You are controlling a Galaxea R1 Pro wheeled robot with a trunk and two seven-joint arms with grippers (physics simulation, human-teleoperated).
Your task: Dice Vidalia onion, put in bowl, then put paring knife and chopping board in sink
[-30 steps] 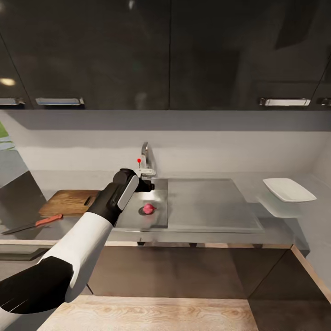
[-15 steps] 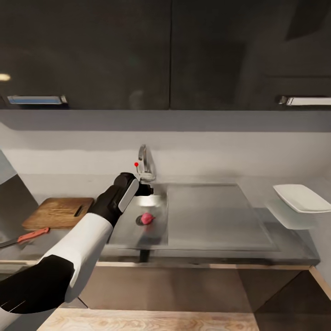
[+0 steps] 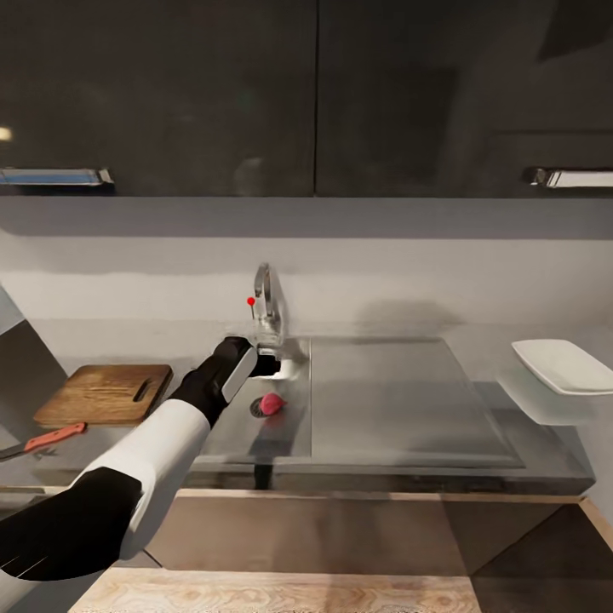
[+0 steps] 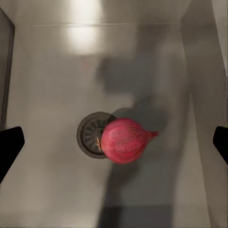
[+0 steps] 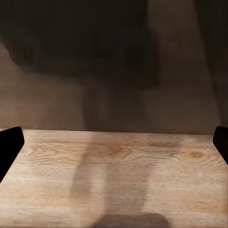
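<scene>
Tool on my left arm point(image 4: 114, 142), spread wide, is hovering above the Vidalia onion point(image 4: 124, 140) lying beside the drain point(image 4: 92, 134) on the sink point(image 4: 42, 71) floor, so I am aiming to descend centred before clenching gently.

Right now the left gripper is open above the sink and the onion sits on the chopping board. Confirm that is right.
Not quite. The left gripper is open above the sink, but the onion lies in the sink basin beside the drain, not on the chopping board. The left wrist view shows it; in the head view the board's top is bare.
</scene>
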